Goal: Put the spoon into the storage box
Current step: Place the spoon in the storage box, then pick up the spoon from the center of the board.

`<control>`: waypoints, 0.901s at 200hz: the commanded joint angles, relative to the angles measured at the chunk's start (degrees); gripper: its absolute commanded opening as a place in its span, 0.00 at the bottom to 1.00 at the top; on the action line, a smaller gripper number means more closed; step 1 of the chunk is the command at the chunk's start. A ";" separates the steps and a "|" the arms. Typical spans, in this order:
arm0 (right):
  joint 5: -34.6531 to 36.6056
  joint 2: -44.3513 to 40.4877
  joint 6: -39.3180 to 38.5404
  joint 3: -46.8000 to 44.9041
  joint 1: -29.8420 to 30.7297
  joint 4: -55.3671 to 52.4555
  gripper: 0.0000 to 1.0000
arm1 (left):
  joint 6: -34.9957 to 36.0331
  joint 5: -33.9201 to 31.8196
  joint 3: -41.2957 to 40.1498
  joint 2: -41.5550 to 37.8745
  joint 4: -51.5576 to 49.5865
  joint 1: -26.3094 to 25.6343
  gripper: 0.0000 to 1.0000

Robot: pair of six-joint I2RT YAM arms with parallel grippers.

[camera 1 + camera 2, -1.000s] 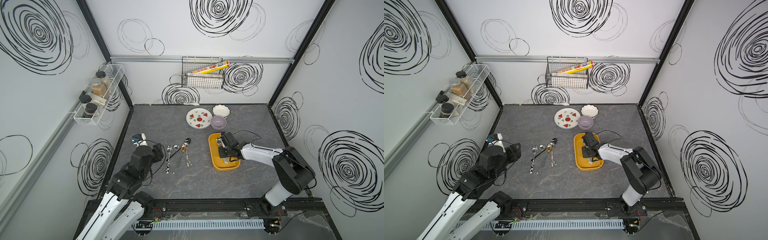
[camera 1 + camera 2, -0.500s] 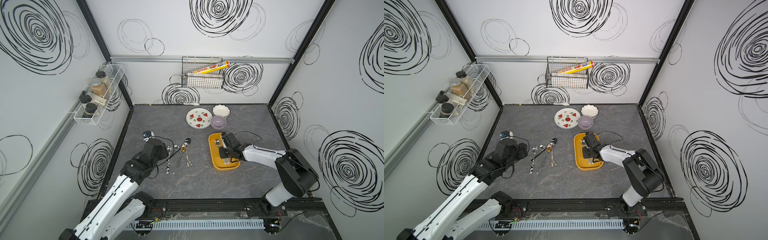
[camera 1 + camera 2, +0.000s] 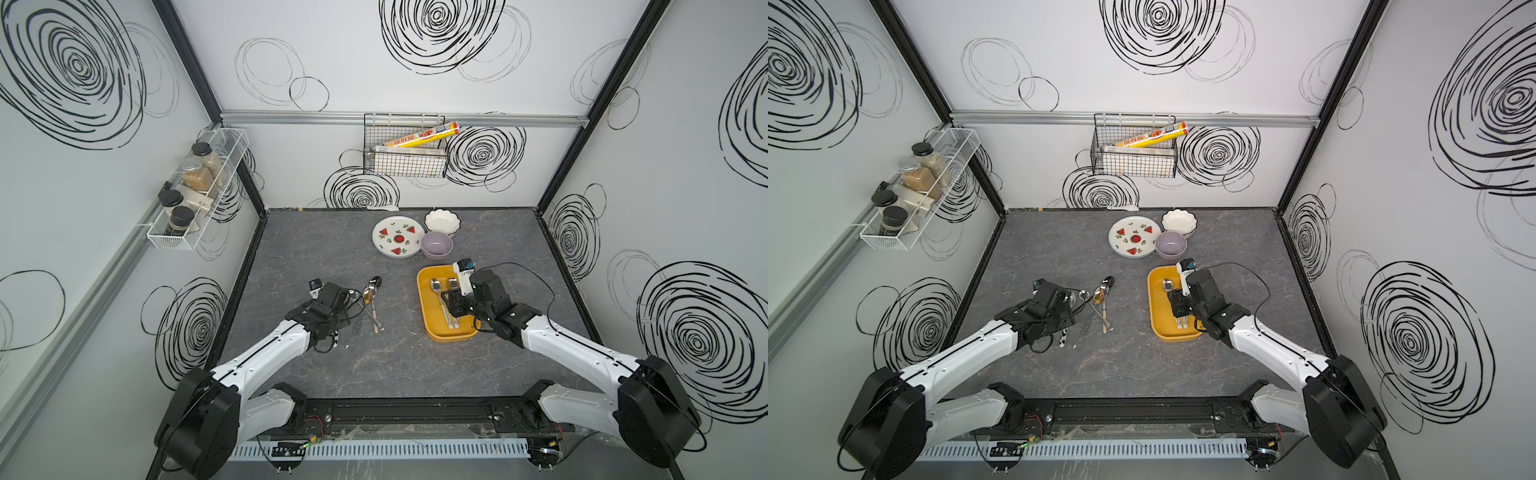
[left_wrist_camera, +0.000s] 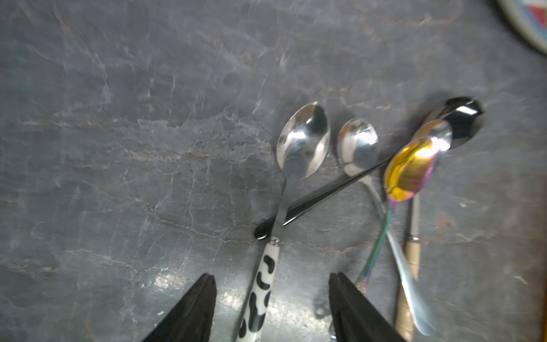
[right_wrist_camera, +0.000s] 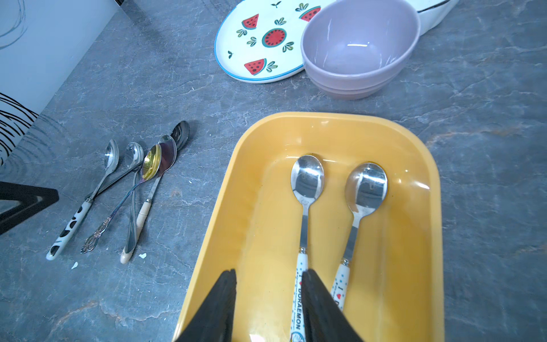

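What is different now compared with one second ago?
The left gripper came down and now hangs open over the spotted spoon. The right gripper opened, releasing a spoon inside the yellow box. Plate, bowls and loose spoons stayed put.

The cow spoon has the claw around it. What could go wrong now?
1. The cow spoon has its neck crossing the black spoon, so lifting it with the left gripper could drag the black one along.
2. The rainbow spoon has its handle close beside one finger; closing might pinch both.
3. The right gripper hangs open, above the storage box, over a Doraemon spoon handle; it could knock that spoon or block the drop.
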 commanded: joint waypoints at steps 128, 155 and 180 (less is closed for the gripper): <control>2.95 -2.36 0.16 -0.71 -0.18 1.12 0.41 | -0.32 1.35 -2.46 12.94 6.70 -3.48 0.50; 2.74 -3.22 0.54 -0.53 -0.18 0.70 0.42 | -0.99 -1.01 0.45 16.64 2.91 -7.96 0.47; 2.87 -3.64 0.65 -0.57 -0.17 0.64 0.42 | -1.61 -2.47 1.71 18.46 0.65 -10.68 0.47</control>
